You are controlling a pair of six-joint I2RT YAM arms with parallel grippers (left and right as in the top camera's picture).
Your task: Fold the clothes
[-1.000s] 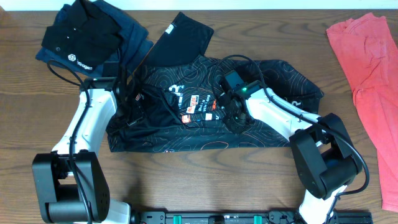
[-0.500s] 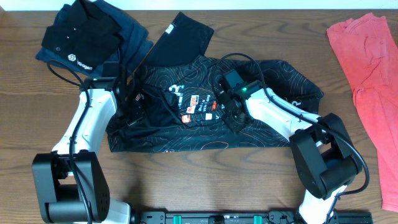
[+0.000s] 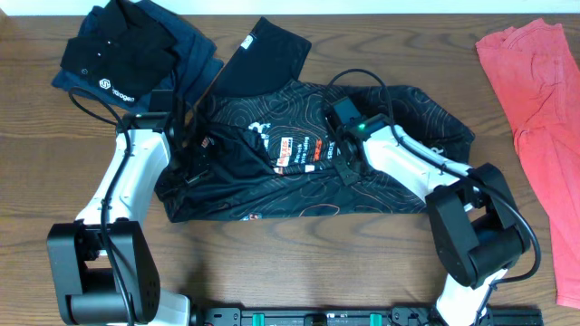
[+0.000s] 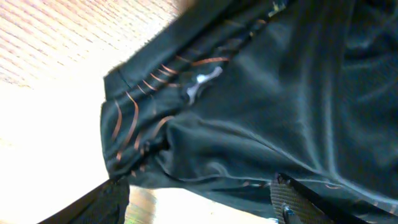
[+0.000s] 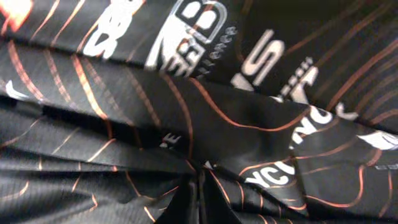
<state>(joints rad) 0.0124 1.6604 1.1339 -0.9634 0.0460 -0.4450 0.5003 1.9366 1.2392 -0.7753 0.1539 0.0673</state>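
Observation:
The black jersey (image 3: 299, 186), with orange contour lines and sponsor logos, lies rumpled across the middle of the table. My right gripper (image 3: 343, 169) is over its centre. In the right wrist view this gripper (image 5: 202, 196) is shut on a gathered pinch of the jersey (image 5: 124, 87), with creases running into the jaws. My left gripper (image 3: 193, 152) sits at the jersey's left edge. In the left wrist view it (image 4: 202, 208) is open, with its two fingers wide apart. The jersey's hem (image 4: 236, 112) lies just beyond the tips and bright table shows between them.
A black polo with a white logo (image 3: 118, 54) lies on dark blue cloth at the back left. A plain black piece with a white tag (image 3: 267, 59) lies behind the jersey. A coral-red garment (image 3: 535, 109) covers the right side. The arms' base rail (image 3: 317, 317) runs along the front edge.
My right gripper has shifted a little to the right with the fabric in it, dragging the logos rightward and the jersey's front hem back. The left arm has not moved.

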